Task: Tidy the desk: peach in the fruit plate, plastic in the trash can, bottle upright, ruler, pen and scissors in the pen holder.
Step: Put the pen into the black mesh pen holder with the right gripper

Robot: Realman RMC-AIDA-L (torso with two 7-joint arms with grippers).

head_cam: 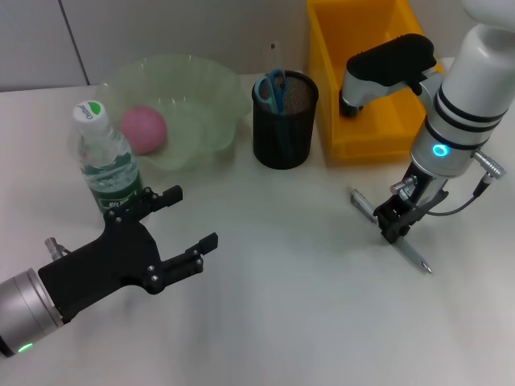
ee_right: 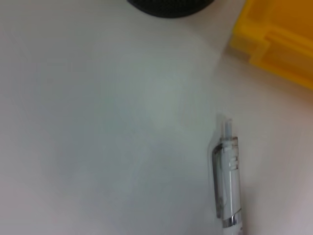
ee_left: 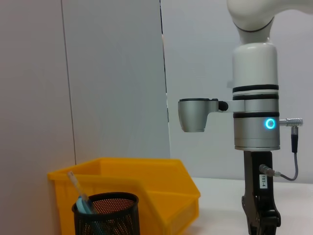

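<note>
A clear pen (head_cam: 416,257) lies on the white table at the right; it also shows in the right wrist view (ee_right: 228,186). My right gripper (head_cam: 397,219) is low over the pen's middle, fingers closed on it. It also shows in the left wrist view (ee_left: 259,221). The black mesh pen holder (head_cam: 284,121) holds blue scissors (head_cam: 272,87) and a clear strip (ee_left: 75,184). A pink peach (head_cam: 145,129) lies in the green fruit plate (head_cam: 205,88). The bottle (head_cam: 105,157) stands upright. My left gripper (head_cam: 195,217) is open and empty beside the bottle. Some plastic shows.
A yellow bin (head_cam: 366,133) stands at the back right, just behind my right arm and right of the pen holder. The bin's corner (ee_right: 274,44) is close to the pen's clicker end. Bare table lies between my two grippers.
</note>
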